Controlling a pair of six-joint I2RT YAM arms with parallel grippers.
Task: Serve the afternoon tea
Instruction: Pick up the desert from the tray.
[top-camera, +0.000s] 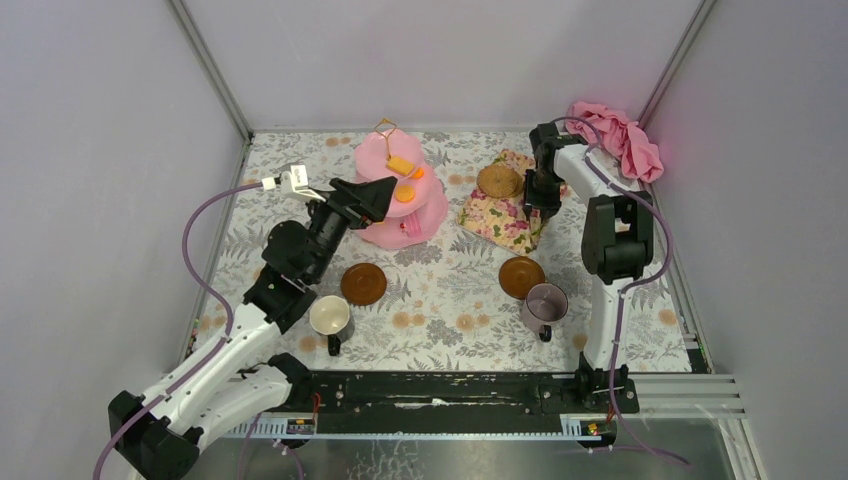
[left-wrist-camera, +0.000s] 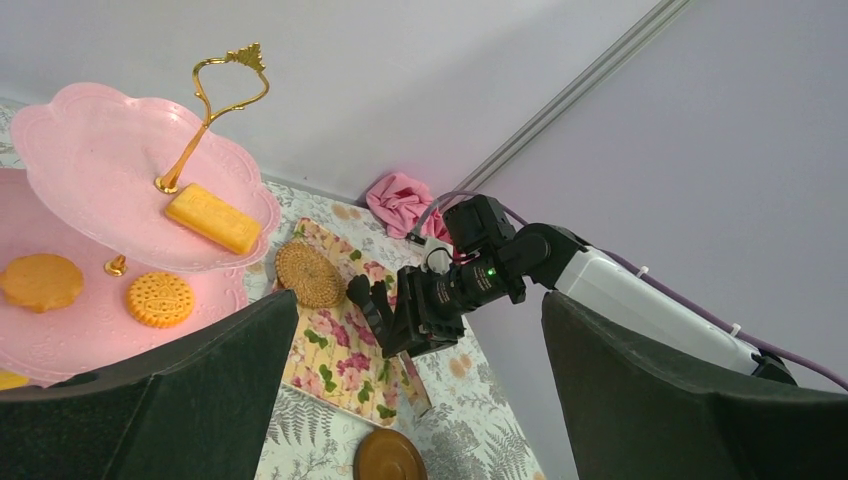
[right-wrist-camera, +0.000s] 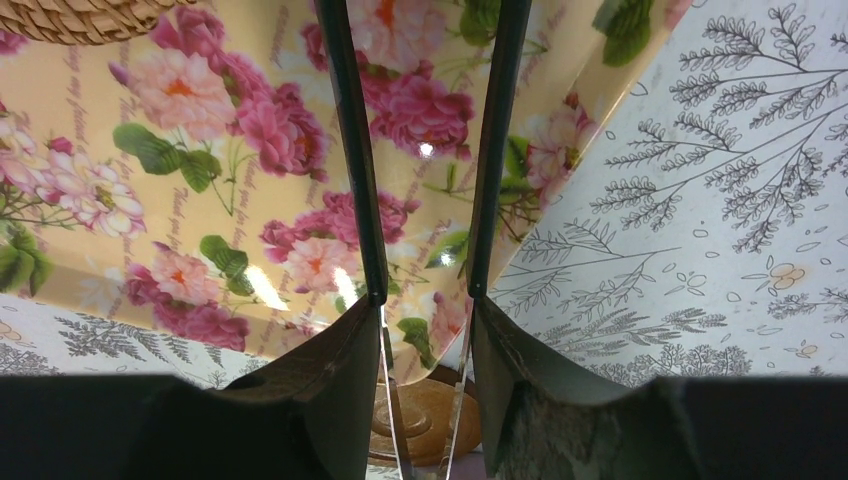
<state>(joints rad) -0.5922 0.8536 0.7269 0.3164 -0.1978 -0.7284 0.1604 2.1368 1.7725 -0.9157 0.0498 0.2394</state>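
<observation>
The pink three-tier cake stand (top-camera: 385, 155) stands at the back centre. A yellow bar biscuit (left-wrist-camera: 212, 218) lies on its top tier, and round orange and yellow biscuits (left-wrist-camera: 160, 299) lie on the tier below. My left gripper (top-camera: 385, 197) hovers open beside the stand, its fingers (left-wrist-camera: 150, 400) wide apart and empty. My right gripper (right-wrist-camera: 425, 300) is part open around the slim black tongs (right-wrist-camera: 347, 150), which point down over a floral tray (top-camera: 500, 225). Two brown saucers (top-camera: 363, 283) (top-camera: 521, 276), a white mug (top-camera: 330, 318) and a purple mug (top-camera: 545, 303) sit on the table nearer the front.
A round woven brown disc (top-camera: 498, 181) lies on the floral tray. A pink fabric cloth (top-camera: 615, 135) is bunched in the back right corner. Grey walls close in the table on three sides.
</observation>
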